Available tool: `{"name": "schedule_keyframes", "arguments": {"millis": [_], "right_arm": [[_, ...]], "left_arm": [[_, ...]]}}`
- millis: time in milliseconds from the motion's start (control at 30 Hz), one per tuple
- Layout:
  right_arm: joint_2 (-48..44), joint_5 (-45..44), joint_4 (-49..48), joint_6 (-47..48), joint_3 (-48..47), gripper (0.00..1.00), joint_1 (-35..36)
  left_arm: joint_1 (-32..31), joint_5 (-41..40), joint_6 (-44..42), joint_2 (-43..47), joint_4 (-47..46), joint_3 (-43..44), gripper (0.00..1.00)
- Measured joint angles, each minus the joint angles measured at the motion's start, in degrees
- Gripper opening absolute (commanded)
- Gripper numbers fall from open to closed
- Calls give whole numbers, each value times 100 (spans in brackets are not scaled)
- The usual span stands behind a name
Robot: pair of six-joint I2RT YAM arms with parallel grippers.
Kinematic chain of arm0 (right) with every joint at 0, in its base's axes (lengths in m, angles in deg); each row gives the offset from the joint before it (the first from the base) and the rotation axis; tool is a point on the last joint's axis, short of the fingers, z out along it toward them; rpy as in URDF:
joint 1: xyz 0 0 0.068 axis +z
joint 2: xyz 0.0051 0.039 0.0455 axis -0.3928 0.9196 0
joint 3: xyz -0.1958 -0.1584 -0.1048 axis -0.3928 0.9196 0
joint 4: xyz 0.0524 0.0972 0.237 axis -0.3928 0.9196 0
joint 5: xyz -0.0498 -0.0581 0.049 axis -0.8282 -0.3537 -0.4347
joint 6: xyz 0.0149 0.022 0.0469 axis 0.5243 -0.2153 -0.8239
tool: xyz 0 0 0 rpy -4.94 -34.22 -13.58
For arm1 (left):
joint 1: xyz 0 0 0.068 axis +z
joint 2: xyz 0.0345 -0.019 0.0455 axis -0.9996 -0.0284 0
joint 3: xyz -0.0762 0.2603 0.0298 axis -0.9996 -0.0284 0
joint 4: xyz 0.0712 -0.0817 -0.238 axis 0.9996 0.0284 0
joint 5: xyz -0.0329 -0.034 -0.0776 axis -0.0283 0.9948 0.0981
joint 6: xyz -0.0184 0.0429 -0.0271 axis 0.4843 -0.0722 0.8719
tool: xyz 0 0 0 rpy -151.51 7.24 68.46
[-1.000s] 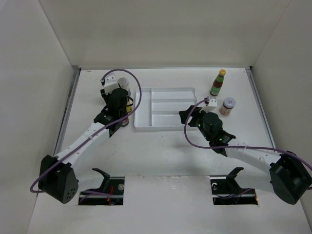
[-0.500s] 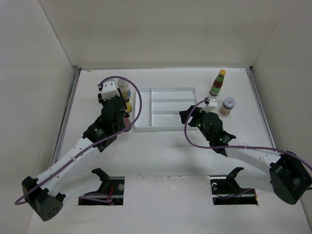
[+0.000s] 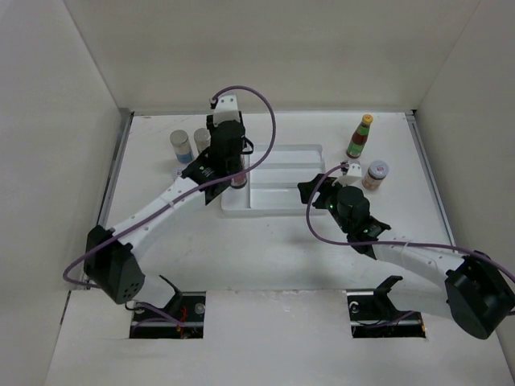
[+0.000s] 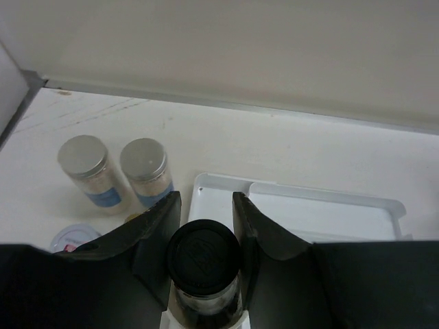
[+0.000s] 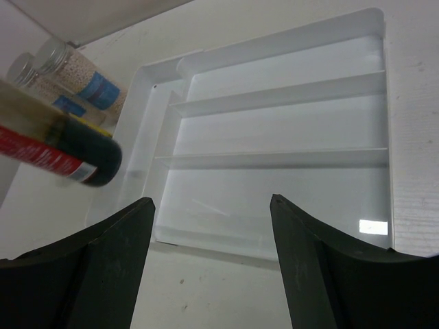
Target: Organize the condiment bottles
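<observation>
The left gripper (image 4: 204, 209), jaws clamped on the tall black-capped bottle (image 4: 204, 259), is now carrying it above the white tray's (image 3: 282, 197) left end rather than left of the tray, uncovering two pale-lidded shakers (image 3: 183, 146) there, while the right gripper (image 5: 209, 200) is still hovering, jaws apart, at the tray's right edge.
</observation>
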Motion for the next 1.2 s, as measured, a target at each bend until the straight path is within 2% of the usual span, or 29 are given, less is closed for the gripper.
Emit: {"name": "schedule_keyframes", "arguments": {"millis": [200,533,667,867,1000,1133,1200], "right_arm": [[0,0,0,-9,0,76,0],[11,0,-4,-24,2,76,0],[85,0,-2,-24,2,76,0],[173,0,-42,-24,2,76,0],[188,0,-46,-24,2,76,0],[188,0,-50,-24,2,76,0],[188,0,-66,-24,2,76,0]], "left_arm": [[385,577,-24,-1108,-173,780,10],[1003,1158,-87,-2435,-378,1694,11],[1075,1246,-122,-2774,-595,1766,11],[1128,1384,-133,-2830,-726,1799,14],[1128,1401,-175,-2900,-866,1799,30],[1119,1368,-210,-2903,-1099,1786,63],[1108,1305,-214,-2865,-1397,1696,74]]}}
